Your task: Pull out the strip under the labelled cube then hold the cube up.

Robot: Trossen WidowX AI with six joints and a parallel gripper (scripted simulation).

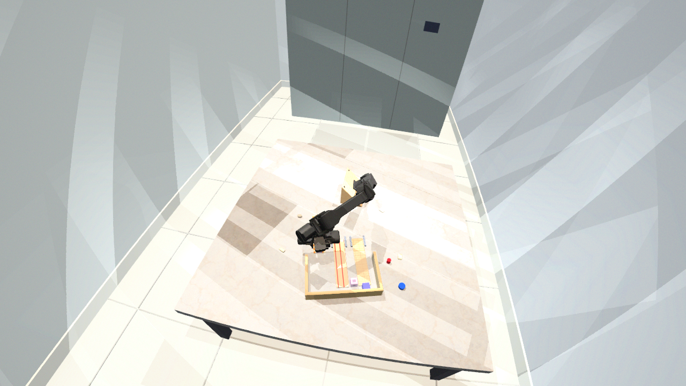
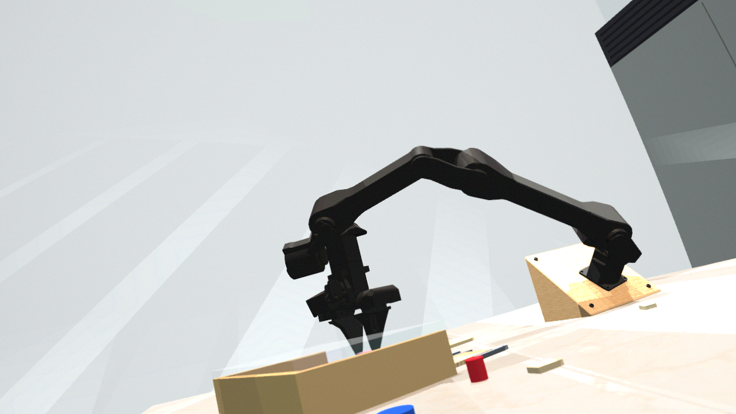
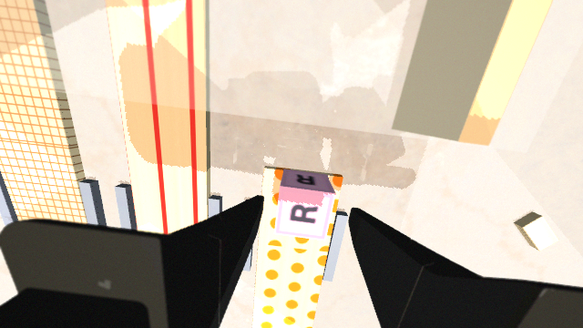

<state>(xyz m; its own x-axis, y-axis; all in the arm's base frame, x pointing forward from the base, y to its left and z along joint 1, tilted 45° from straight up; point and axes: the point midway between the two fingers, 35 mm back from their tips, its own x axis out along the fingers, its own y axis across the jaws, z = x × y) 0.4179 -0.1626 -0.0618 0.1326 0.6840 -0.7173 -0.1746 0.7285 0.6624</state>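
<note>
The labelled cube (image 3: 304,219), pale pink with a dark R on its top and side, rests near the box-side end of the orange-dotted strip (image 3: 295,287) in the wrist view. My gripper (image 2: 367,352) (image 3: 306,209) is open above it, pointing down, one finger on each side of the cube and strip, with gaps. A strip with two red lines (image 1: 341,273) (image 3: 175,137) and an orange-grid strip (image 1: 359,257) (image 3: 32,114) lie parallel to it. In the top view the arm hides the labelled cube.
A wooden-walled box (image 1: 343,293) (image 2: 375,378) has a clear cover. Inside are another pink cube (image 1: 353,281) and a purple block (image 1: 365,285). Grey-blue guides (image 3: 334,246) flank the strips. A red cylinder (image 1: 388,260) (image 2: 476,369) and blue disc (image 1: 402,286) (image 2: 396,410) stand outside.
</note>
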